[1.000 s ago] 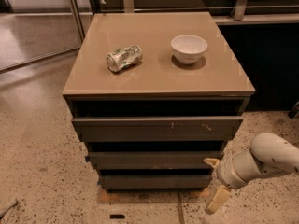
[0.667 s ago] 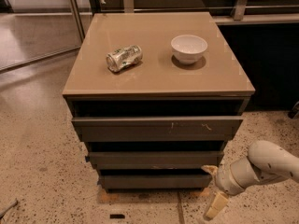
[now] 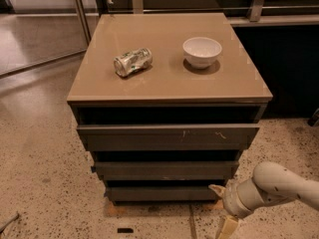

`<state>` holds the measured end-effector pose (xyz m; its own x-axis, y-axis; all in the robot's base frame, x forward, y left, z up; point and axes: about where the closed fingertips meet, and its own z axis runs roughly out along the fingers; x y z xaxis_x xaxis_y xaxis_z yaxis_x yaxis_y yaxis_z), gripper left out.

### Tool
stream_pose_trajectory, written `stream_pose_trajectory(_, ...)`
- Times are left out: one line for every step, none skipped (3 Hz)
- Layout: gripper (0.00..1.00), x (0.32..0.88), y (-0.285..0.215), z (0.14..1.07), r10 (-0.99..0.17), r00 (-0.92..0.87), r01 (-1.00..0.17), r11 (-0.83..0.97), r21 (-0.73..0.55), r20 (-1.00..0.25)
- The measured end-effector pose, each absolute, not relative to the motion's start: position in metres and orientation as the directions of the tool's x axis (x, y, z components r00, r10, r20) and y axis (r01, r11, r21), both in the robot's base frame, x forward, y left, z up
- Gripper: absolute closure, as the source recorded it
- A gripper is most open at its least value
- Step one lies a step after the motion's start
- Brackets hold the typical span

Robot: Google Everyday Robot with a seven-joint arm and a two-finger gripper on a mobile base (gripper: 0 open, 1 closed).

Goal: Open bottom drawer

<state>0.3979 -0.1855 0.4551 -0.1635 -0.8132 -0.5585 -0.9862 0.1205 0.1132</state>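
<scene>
**Bottom drawer not yet pulled**

Bottom drawer (image 3: 159,193), lowest front, sits back under the two above; judged shut. Claw (image 3: 223,209) low at its right end, fingers spread, gripping nothing; upper finger (image 3: 217,188) near the corner. Hooking and pulling remain. Counter (image 3: 164,86): white bowl (image 3: 202,51), nothing visible inside; crushed can (image 3: 132,62).

Gripper (image 3: 219,210) low at the right end of the bottom drawer (image 3: 159,193), lower finger (image 3: 227,228) cut by the bottom edge, arm (image 3: 284,183) cut off at right, can (image 3: 132,62) label unreadable.
</scene>
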Motion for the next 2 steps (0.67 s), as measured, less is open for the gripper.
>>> stream_pose_trajectory(0.0,0.411,-0.18,0.399,-0.86,-0.023,-1.0,0.027,-0.001,-0.51)
stream_pose_trajectory(0.0,0.433,-0.174,0.342,-0.889,0.044,-0.999,-0.026,-0.046,-0.456)
